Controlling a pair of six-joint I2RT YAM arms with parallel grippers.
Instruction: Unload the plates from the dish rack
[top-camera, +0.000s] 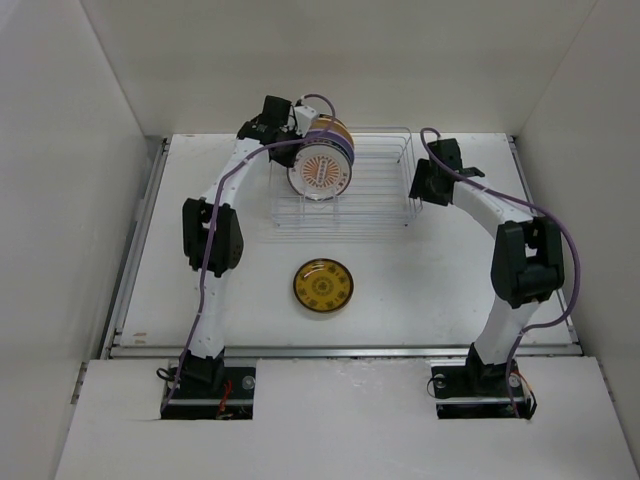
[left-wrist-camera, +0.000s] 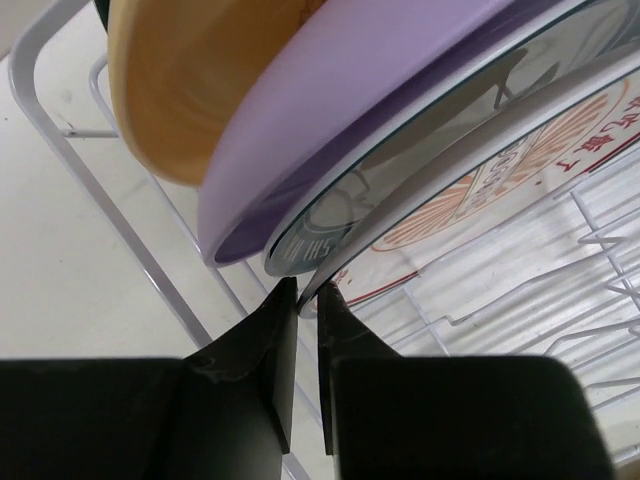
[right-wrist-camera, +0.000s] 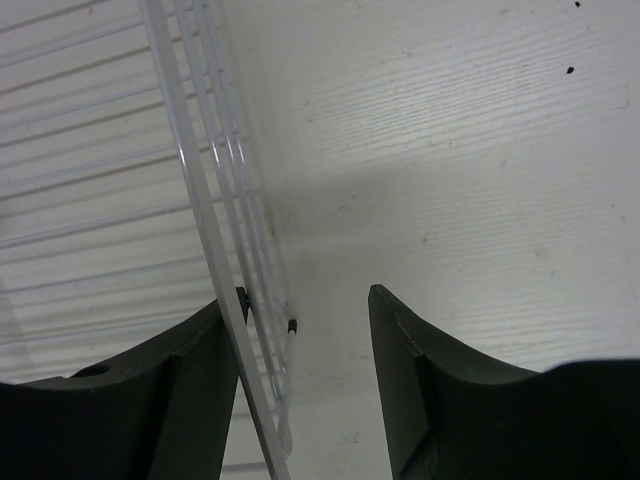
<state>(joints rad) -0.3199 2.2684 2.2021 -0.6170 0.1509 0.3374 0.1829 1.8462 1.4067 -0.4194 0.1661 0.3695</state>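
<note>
One sunburst plate (left-wrist-camera: 520, 160) sits rim-pinched in the left tool (left-wrist-camera: 308, 297)

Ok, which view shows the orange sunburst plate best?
Top external: the sunburst plate shows its whole face, at the dish rack's left end. Left wrist: only part of it, in the left pincer. Right wrist: nothing.

I count six plates (top-camera: 320, 172), five standing in one dish rack (top-camera: 380, 195) and one on the table (top-camera: 450, 290).
</note>
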